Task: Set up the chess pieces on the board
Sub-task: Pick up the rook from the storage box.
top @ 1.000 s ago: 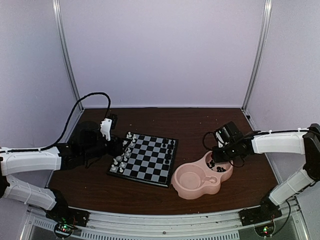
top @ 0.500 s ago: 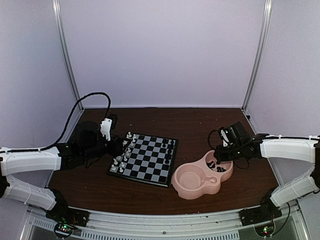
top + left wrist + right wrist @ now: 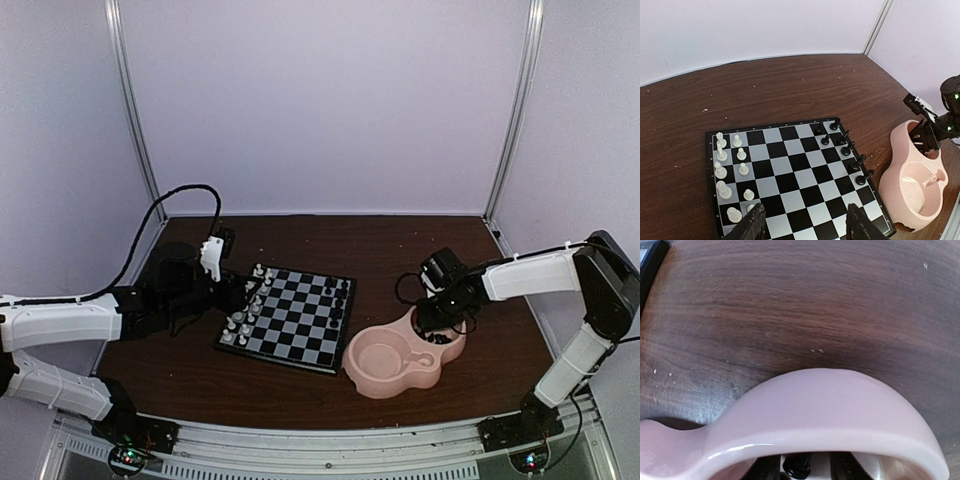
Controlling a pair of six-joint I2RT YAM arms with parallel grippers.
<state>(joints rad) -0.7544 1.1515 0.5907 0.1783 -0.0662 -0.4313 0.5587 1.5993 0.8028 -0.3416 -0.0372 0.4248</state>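
Note:
The board point(image 3: 292, 320) lies at the table's middle, also in the left wrist view point(image 3: 790, 170). White chess pieces point(image 3: 722, 172) stand in two columns along its left side, and black chess pieces point(image 3: 850, 152) along its right side. My left gripper point(image 3: 806, 230) is open and empty, high over the board's near-left edge point(image 3: 232, 297). My right gripper point(image 3: 432, 322) reaches down into the right bowl of the pink dish point(image 3: 372, 372). In the right wrist view its dark fingers point(image 3: 846, 466) stand apart around a black piece point(image 3: 798, 466), mostly hidden behind the dish rim point(image 3: 830, 410).
More black pieces point(image 3: 441, 339) lie in the dish's right bowl; its left bowl point(image 3: 378, 352) holds none. The dish also shows in the left wrist view point(image 3: 910, 170). A black cable point(image 3: 185, 195) loops at the back left. Frame posts stand at the back corners.
My right gripper swung out to the right and came back left, lower into the dish's right bowl. The left arm and the board's pieces have not moved.

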